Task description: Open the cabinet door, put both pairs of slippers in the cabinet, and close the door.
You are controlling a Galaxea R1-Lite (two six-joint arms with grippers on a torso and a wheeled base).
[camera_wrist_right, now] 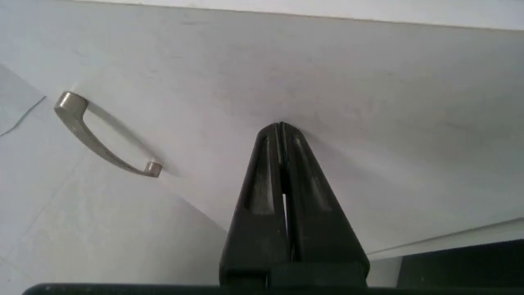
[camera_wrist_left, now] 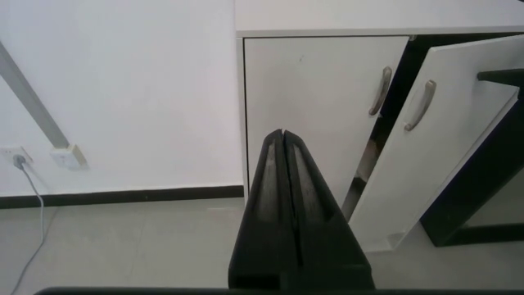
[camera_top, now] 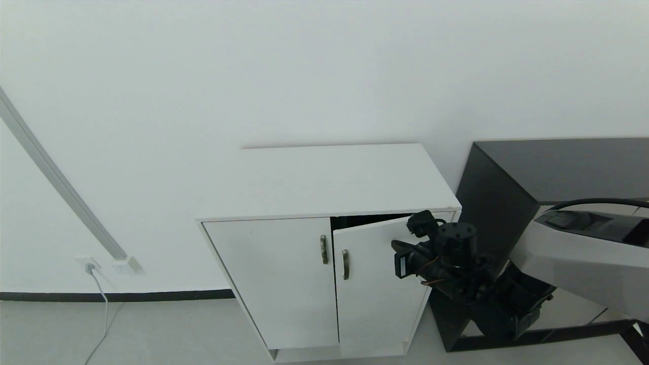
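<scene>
The white cabinet [camera_top: 324, 182] stands against the wall with two doors. Its left door [camera_top: 274, 279] is closed. The right door [camera_top: 375, 294] stands slightly ajar, with a dark gap along its top edge. Each door carries a metal handle [camera_top: 345, 264] near the middle seam. My right gripper [camera_top: 401, 252] is shut, and its tips rest against the face of the right door [camera_wrist_right: 368, 123], to the side of that door's handle [camera_wrist_right: 106, 146]. My left gripper [camera_wrist_left: 283, 135] is shut on nothing and hangs back from the cabinet [camera_wrist_left: 319, 115] above the floor.
A black piece of furniture [camera_top: 502, 203] stands a little apart from the cabinet's right side. On the wall to the left are a socket with a cable [camera_top: 91, 267] and a slanting cable duct [camera_top: 50, 172]. Bare floor [camera_top: 127, 329] lies left of the cabinet.
</scene>
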